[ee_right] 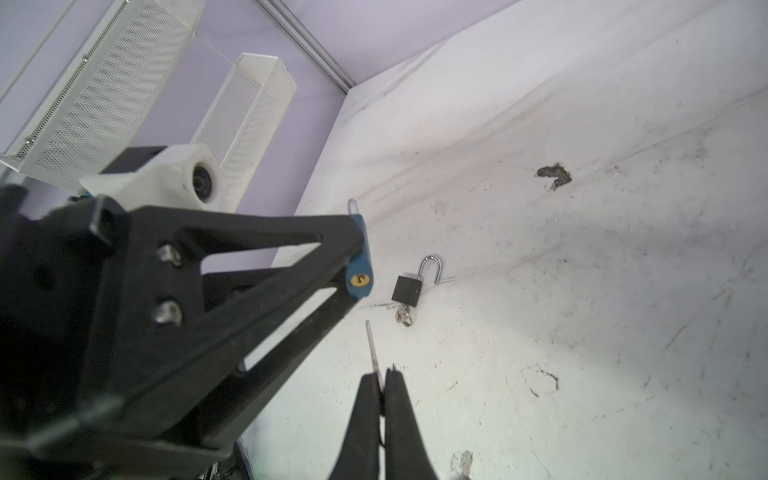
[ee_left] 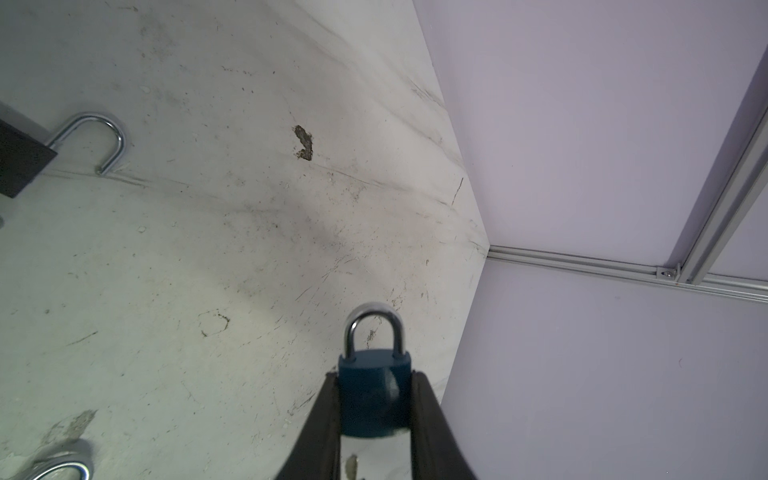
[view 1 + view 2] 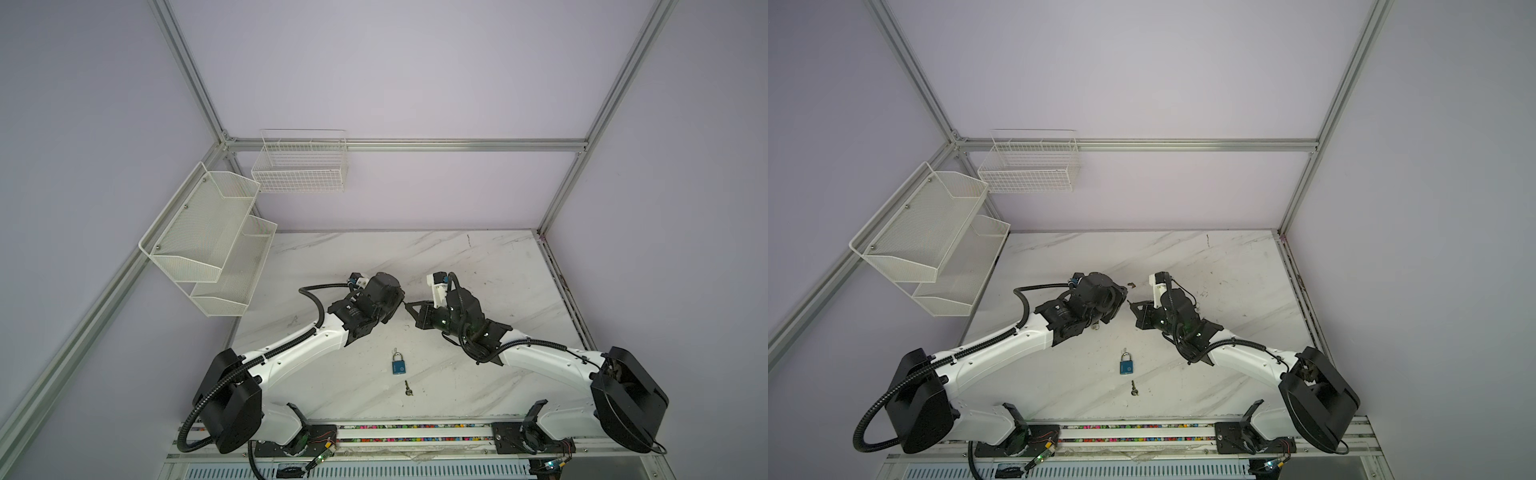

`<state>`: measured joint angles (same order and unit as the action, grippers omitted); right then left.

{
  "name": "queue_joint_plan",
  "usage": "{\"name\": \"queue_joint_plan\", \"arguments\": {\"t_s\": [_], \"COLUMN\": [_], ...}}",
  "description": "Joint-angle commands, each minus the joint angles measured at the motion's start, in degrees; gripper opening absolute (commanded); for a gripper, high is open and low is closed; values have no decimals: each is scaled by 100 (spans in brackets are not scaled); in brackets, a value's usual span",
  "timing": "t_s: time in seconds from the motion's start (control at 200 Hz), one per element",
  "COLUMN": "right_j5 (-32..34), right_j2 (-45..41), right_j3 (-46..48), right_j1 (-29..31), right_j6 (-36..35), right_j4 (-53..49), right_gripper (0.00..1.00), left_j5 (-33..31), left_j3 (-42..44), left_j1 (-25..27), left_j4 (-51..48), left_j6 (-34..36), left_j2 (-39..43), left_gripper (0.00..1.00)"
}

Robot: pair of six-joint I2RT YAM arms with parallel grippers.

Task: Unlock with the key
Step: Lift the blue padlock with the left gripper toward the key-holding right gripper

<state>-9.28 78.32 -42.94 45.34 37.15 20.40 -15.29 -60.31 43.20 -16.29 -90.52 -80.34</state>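
Note:
My left gripper (image 2: pixel 374 376) is shut on the body of a blue padlock (image 2: pixel 374 399), whose silver shackle (image 2: pixel 374 328) is closed and sticks out past the fingertips. In the right wrist view that padlock (image 1: pixel 359 276) shows its brass keyhole end. My right gripper (image 1: pixel 384 374) is shut on a small silver key (image 1: pixel 372 345). The key's blade points toward the keyhole, with its tip a short way from it. In both top views the left gripper (image 3: pixel 398 300) and right gripper (image 3: pixel 409 307) meet tip to tip above the table's middle.
A black padlock (image 1: pixel 406 289) with an open shackle and a key in its base lies on the marble table (image 3: pixel 478 270). A second blue padlock (image 3: pixel 397 363) and a loose key (image 3: pixel 408 388) lie near the front. White mesh shelves (image 3: pixel 208 241) and a wire basket (image 3: pixel 299 166) hang on the walls.

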Motion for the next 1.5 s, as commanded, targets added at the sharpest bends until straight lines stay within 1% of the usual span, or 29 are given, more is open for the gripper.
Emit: {"name": "queue_joint_plan", "arguments": {"t_s": [0.0,0.075,0.395,0.59,0.88,0.9,1.13,1.365,1.495], "right_j5": [257,243,179,239,313,300,305,105,134], "right_j2": [7,177,253,65,67,-75,-98,7,7], "right_j3": [-219,-330,-384,-273,-149,-141,-217,-353,-531], "right_j1": [27,26,23,27,27,27,27,45,45], "right_j6": [-56,-92,-108,-102,-133,-125,-170,-111,-217], "right_j4": [69,1,23,-80,-184,-165,-253,-21,-159], "right_gripper": [0,0,0,0,0,0,0,0,0], "left_j5": [-141,-145,-161,-243,-327,-335,-377,-206,-202], "left_j3": [127,102,91,209,351,355,389,323,309], "left_j1": [36,43,71,70,74,71,66,66,66], "left_j4": [197,198,283,363,428,429,452,580,573], "left_j6": [-5,23,46,-3,-61,-62,-77,-62,-45], "left_j2": [141,141,167,236,350,364,400,287,273], "left_gripper": [0,0,0,0,0,0,0,0,0]}}
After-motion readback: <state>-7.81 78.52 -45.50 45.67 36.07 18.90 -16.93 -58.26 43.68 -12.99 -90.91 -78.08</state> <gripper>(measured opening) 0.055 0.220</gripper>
